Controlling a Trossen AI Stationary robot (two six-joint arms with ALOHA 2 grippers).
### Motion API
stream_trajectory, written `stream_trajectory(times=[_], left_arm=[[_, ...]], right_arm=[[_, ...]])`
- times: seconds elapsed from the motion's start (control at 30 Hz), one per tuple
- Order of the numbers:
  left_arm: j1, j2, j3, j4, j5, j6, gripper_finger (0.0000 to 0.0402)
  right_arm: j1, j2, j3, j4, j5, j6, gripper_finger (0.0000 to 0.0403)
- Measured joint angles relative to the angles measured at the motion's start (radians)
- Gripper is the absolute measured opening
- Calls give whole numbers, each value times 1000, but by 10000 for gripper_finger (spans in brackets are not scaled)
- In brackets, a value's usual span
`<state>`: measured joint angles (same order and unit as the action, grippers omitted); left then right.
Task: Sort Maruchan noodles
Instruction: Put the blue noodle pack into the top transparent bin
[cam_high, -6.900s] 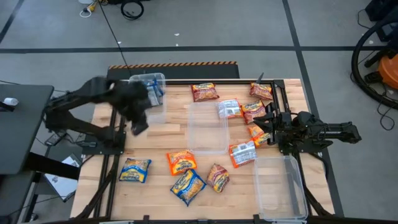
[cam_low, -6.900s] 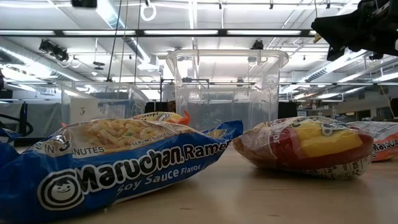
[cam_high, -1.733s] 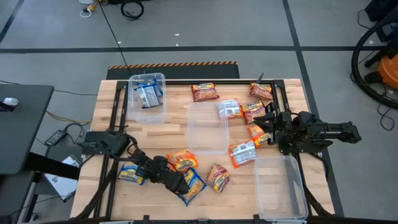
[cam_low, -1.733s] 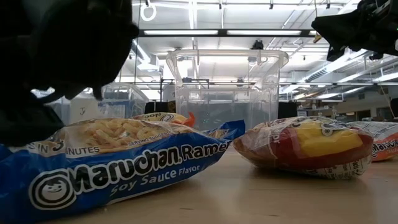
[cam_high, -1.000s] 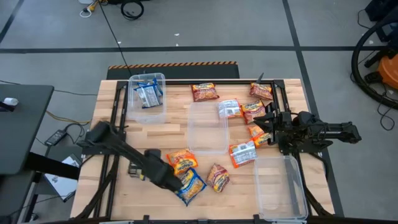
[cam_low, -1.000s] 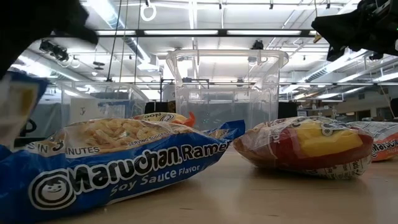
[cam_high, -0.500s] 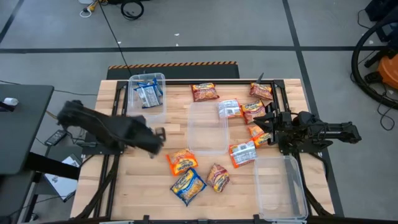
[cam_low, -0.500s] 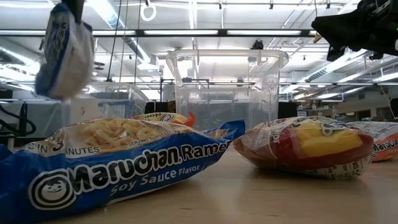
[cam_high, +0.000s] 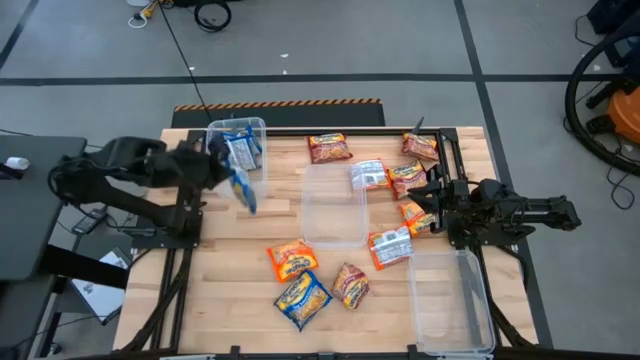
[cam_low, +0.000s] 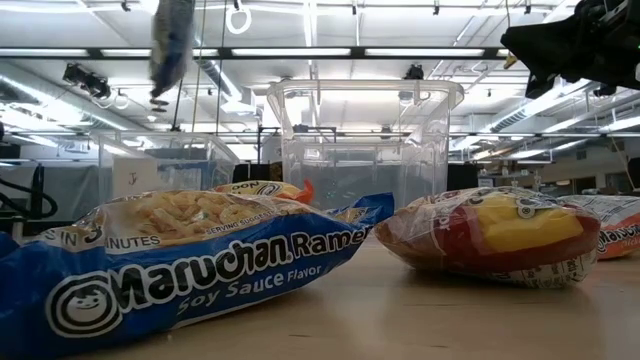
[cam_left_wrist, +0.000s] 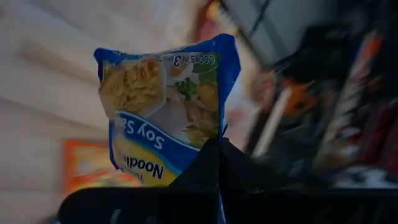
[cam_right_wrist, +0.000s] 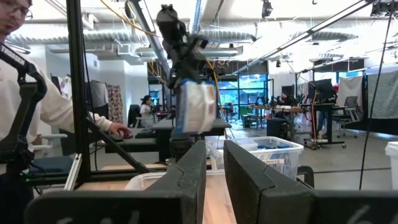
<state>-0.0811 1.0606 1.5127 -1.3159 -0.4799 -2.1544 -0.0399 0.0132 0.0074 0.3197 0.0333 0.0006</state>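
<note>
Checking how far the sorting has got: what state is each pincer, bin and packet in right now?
Left pincer: shut on blue packet, carried in the air.
Right pincer: waiting, narrowly parted, empty.
Far-left bin: holds blue packets.
Middle bin: empty.
Near-right bin: empty.

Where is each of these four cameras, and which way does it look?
High view: above the table, looking straight down; both arms show, the left gripper carrying a blue packet.
Low view: at tabletop height, looking level across packets into the room; that same blue packet hangs overhead.
Left wrist view: on the left arm, facing its shut fingers and the blue packet.
Right wrist view: on the waiting right arm, past its own fingers, toward the left arm.
</note>
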Motion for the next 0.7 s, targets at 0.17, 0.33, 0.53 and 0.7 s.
stream_trajectory(times=[0.17,0.33,0.53,0.7], left_arm=[[140,-8,0,28,-16,-61,0],[285,18,-1,60,-10,-91,0],[460,68,0,-2,101,-121,0],[578,113,-1,-32,126,-129,0]], right_arm=[[0,0,0,0,0,0,64],[0,0,0,0,0,0,64],[0,0,0,0,0,0,64],[0,0,0,0,0,0,64]])
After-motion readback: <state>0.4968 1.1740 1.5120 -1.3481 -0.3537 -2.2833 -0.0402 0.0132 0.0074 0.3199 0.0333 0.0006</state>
